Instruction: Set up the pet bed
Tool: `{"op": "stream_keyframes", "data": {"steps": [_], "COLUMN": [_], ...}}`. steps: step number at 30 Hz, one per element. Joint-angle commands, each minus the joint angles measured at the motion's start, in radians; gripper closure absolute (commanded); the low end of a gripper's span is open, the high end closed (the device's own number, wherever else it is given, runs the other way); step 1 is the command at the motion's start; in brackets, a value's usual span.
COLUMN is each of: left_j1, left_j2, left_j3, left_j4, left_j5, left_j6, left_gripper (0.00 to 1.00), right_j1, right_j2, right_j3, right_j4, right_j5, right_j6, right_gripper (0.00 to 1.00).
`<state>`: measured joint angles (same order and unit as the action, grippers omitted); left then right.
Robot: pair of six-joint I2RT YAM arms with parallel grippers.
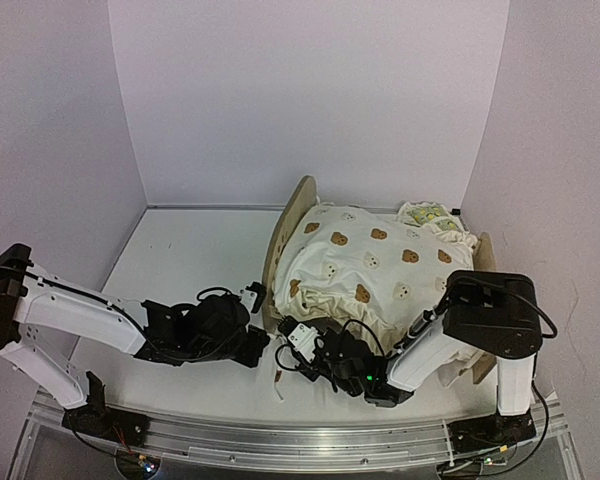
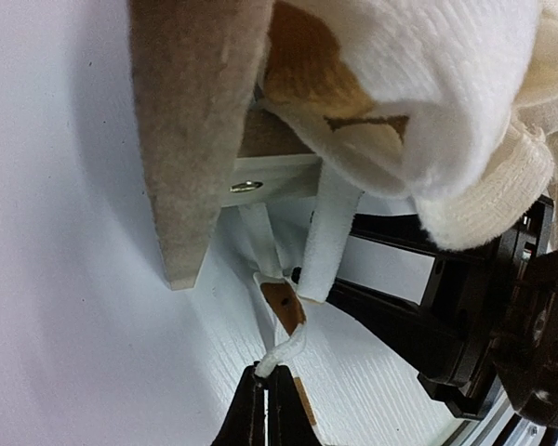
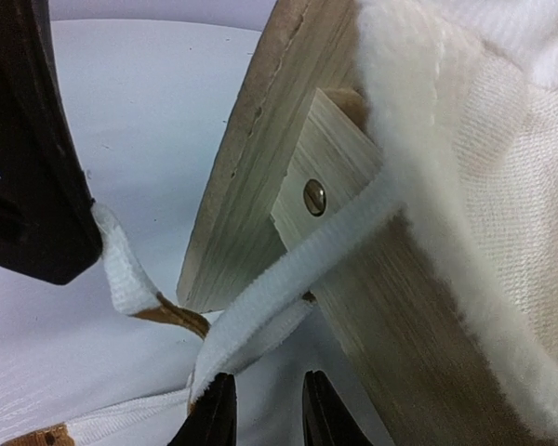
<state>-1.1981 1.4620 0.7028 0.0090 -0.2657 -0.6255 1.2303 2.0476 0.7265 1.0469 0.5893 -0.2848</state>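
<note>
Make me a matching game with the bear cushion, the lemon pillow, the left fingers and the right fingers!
Things:
1 bear cushion
2 lemon pillow
3 left fingers
4 right fingers

Places and states:
A apart, nothing between them
B pinched on the white strap
C tucked at the bed's right end
D spread over the pet bed

Pairs: 1-D, 2-C, 3-B, 4-A.

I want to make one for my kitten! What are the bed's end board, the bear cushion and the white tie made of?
Pet bed end board: bare pale wood, grain lines showing, looks unvarnished. Bear cushion: soft cream cloth, fuzzy fleece-like edge. White tie: fuzzy fabric strap, probably.
</note>
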Motion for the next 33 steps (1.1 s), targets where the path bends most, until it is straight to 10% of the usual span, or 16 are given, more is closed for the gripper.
{"op": "stream_keyframes", "data": {"steps": [1,33], "left_j1": [0.013,0.033], "left_j2": [0.004,0.049], "left_j3": [0.043,0.081], "left_j4": [0.023,0.032], "left_j5": [-0.017,0.004], "left_j6": [0.019,0.062], "left_gripper": [1.00,1.00], "right_j1": [-0.026,-0.063], "right_j2": [-0.032,-0.015], "right_j3": [-0.015,0.063], "right_j4": [0.028,-0.022], "right_j5": [-0.088,-0.229], "right_j6": [0.026,0.019], "right_gripper": [0.74,0.69]}}
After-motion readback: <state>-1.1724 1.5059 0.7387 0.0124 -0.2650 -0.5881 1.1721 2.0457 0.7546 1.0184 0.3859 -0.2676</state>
